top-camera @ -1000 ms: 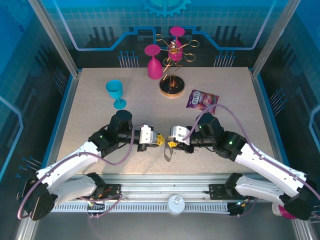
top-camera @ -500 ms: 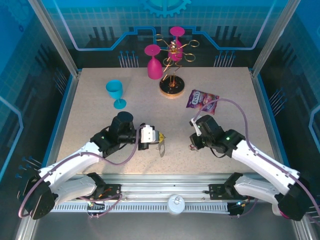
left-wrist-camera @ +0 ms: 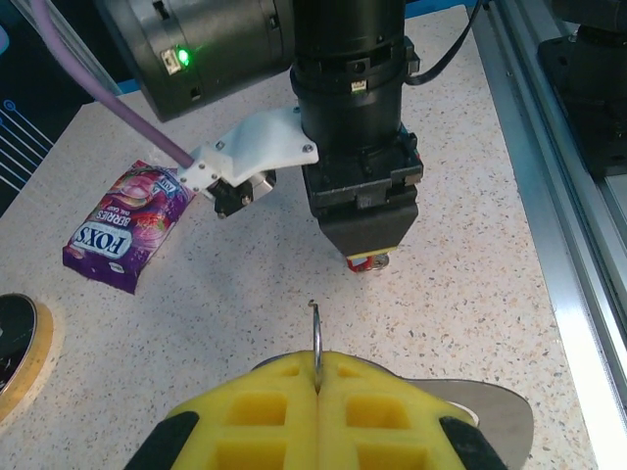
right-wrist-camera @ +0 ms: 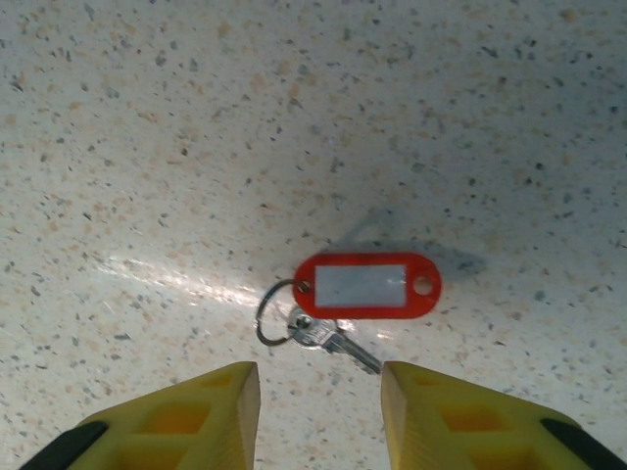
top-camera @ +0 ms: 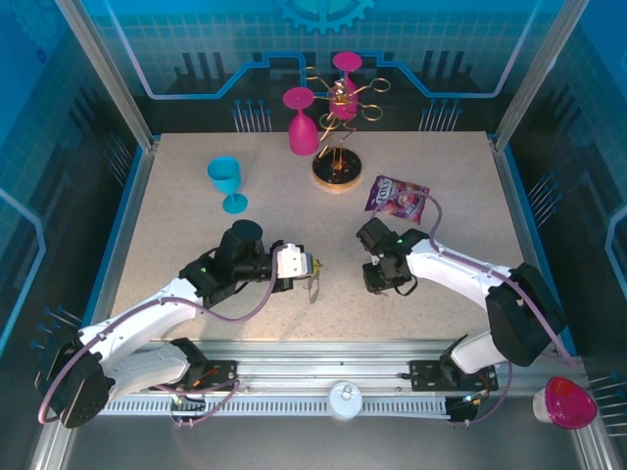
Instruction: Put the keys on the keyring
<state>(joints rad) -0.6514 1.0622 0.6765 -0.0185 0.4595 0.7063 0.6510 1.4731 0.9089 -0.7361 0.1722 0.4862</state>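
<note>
A speckled worktop [top-camera: 176, 225] was seen from above, with two robot arms reaching in from its near edge. Towards the far left corner a teal cup [top-camera: 225, 181] stood upright.

Left of the middle, nearer the near edge, the left pincer [top-camera: 310, 268] was pressed together, clamped on the keyring [left-wrist-camera: 316, 335]. In the left wrist view a thin wire loop of the keyring stuck out between the yellow fingers [left-wrist-camera: 245, 401]. From above, the keyring hung from the fingertips.

At the middle of the far edge a pink cup [top-camera: 301, 122] stood just beside a gold wire rack [top-camera: 338, 166].

Right of the middle, the right pincer [right-wrist-camera: 318, 382] pointed down at the worktop with its fingers [right-wrist-camera: 196, 411] apart and holding nothing. The keys [right-wrist-camera: 367, 286] lay flat on the worktop under it, just beyond the fingertips and touching neither. They were a red tag, a small silver key and a wire ring joined together. The two pincers were near each other but apart.

A purple packet [top-camera: 396, 196] lay beyond the right pincer, towards the far right corner.
</note>
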